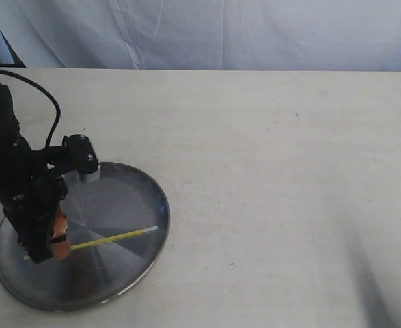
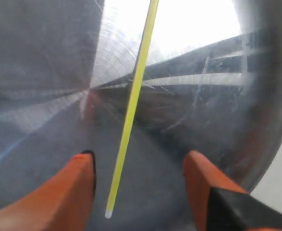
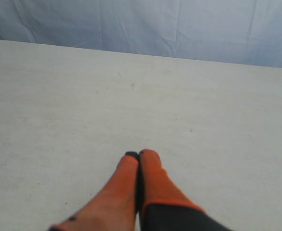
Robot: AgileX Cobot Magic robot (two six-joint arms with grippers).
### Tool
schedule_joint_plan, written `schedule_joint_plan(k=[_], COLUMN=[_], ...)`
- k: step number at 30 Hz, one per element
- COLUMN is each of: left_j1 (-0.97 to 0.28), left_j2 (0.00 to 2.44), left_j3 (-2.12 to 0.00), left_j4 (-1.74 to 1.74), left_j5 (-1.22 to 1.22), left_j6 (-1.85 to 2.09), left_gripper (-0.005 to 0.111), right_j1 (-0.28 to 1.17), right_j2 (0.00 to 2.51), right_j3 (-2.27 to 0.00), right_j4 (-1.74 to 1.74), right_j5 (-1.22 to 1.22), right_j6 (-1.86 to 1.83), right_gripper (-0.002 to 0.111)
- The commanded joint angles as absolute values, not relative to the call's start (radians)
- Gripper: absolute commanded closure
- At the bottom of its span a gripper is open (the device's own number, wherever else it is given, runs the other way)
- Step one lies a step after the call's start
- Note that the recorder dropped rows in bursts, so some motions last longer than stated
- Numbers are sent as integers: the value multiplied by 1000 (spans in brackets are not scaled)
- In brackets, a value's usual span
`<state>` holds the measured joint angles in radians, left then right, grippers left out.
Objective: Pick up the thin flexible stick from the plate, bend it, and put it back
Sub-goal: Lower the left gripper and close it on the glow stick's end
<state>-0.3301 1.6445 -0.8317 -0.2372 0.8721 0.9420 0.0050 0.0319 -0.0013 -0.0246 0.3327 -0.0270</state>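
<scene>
**Lined up for the grab, nothing held yet**

The thin yellow-green plastic stick (image 1: 115,238) lies flat and straight on the round shiny silver metal plate (image 1: 128,188), which sits at the near-left of the pale tabletop (image 1: 275,171). One whitish end points toward the plate's right rim. The other end runs under my left arm.

The left pincer (image 2: 140,161) is down over the plate w/ jaws spread. In the wrist view the stick passes between the two orange fingers (image 2: 78,185), closer to one of them and touching neither as far as I can see. Its whitish tip sits just inside the gap, so I'm positioned near the end, not mid-length.

The right pincer (image 3: 138,155) is clenched on nothing, fingertips pressed together, over bare tabletop. It's well apart from the plate and doesn't show in the exterior view.

Handling, my read: the stick looks v. light and springy, lying flush on slick metal, so it will prob. skate or roll when the fingers close. It's so thin that the pads need to reach right down to the plate surface to catch it. Gripping near this end leaves the long free part for the right pincer to take, which the bend needs. It shouldn't be fragile, but I expect it to flick out if pinched loosely.
</scene>
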Motion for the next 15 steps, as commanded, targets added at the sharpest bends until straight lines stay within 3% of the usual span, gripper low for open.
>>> schedule_joint_plan(k=[1,15], left_j1=[-342,-342], left_j2=[1662,1784], left_j3=[-802,-798], left_j4=[-225,-219], left_j5=[806,761], left_j6=[942,938], left_gripper=[53,53], right_j1=[0,0], right_j2=[25,25], right_j3=[0,0], right_j4=[-24,-24], right_j5=[325,325], right_j6=[-25,-25], right_gripper=[108,108])
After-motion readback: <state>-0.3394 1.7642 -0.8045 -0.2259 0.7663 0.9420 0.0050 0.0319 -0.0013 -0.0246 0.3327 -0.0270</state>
